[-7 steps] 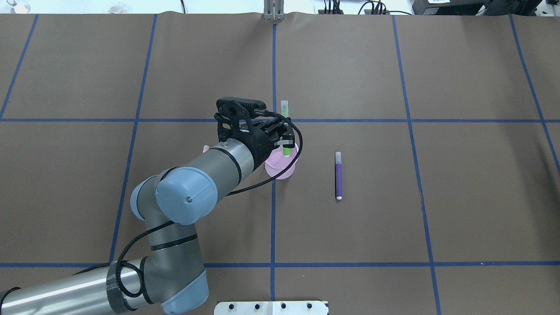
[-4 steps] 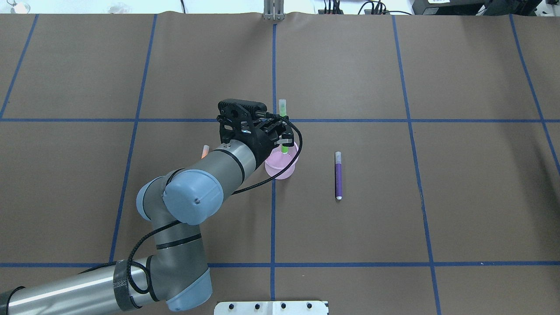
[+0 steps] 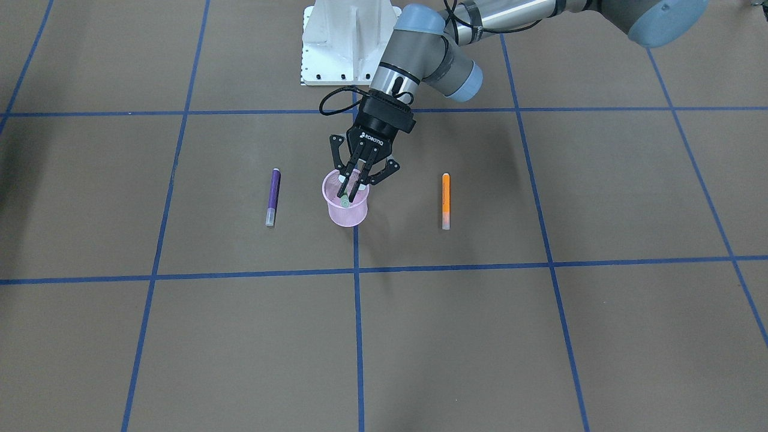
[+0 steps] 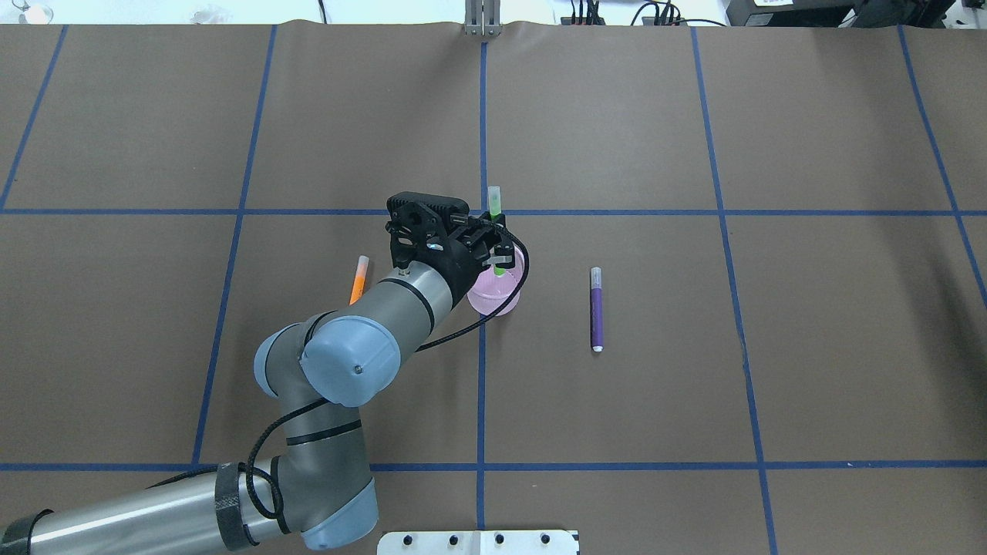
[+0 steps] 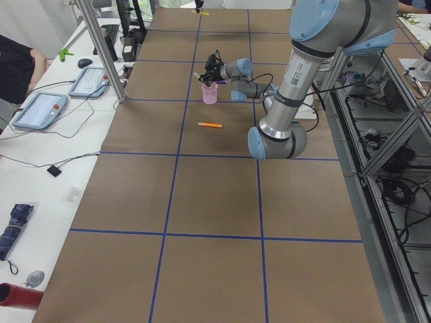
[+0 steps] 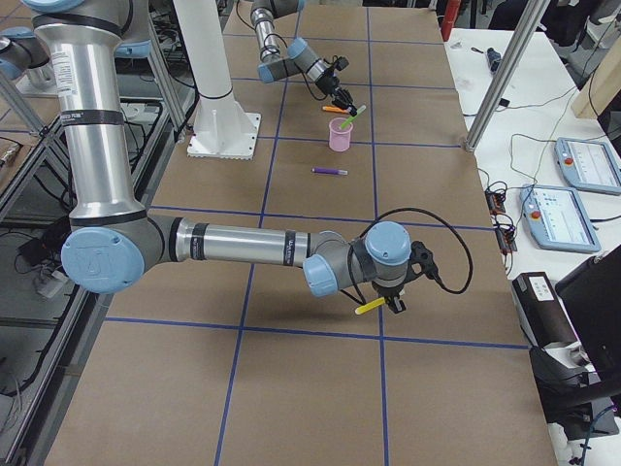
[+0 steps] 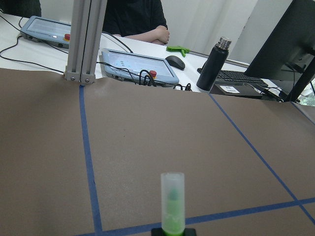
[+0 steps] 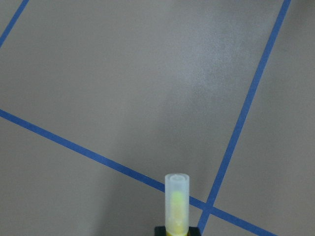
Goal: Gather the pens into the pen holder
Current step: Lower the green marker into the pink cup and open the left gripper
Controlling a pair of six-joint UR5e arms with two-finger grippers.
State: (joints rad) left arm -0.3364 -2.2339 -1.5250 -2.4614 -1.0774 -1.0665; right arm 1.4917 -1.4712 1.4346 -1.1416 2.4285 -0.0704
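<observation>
Left gripper (image 3: 348, 193) pinches the bright green marker (image 4: 493, 202) aslant, centre frame; dropping it could topple the pink wire-mesh cup (image 3: 348, 215).

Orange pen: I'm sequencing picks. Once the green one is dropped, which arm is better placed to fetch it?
Likely left. The left gripper is at the pen holder, with the orange pen close on its side; the right gripper sits far along the table, holding a yellow pen.

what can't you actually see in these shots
Green pen, middle part: overhead view, hidden by the left gripper over the pink cup.
Orange pen, near end: overhead view, covered by the left arm.
Right gripper fingers: cut off by its wrist view's bottom edge.
</observation>
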